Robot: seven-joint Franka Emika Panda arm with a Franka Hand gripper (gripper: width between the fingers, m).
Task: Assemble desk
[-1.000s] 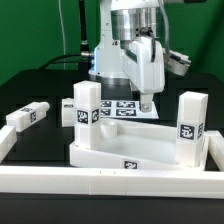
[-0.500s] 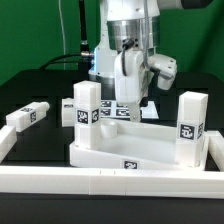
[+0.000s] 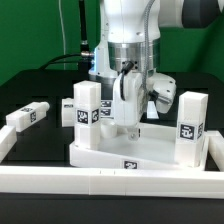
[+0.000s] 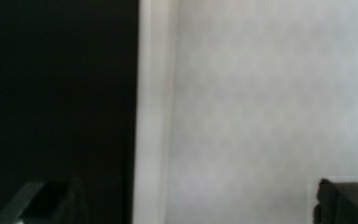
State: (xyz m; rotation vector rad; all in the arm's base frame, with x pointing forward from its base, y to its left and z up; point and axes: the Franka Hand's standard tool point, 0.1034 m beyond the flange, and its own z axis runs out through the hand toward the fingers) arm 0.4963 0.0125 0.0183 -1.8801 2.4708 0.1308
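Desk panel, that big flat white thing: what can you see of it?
The desk panel is a wide white rectangle, plastic by its look, lying flat on the black table, raised rim up. A black-and-white tag sits on its front edge. A far leg stands at its corner on the exterior view's left, a near leg on the right. The open gripper hangs above it; whether they touch is unclear.

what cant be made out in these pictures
- marker board: exterior view, mostly hidden behind the gripper
- panel: exterior view, too small to tell whether the gripper touches it
- white surface: wrist view, blurred, unclear which part it is
- fingers: wrist view, cut off by the frame edge
- rear leg: exterior view, partly hidden by the upright leg
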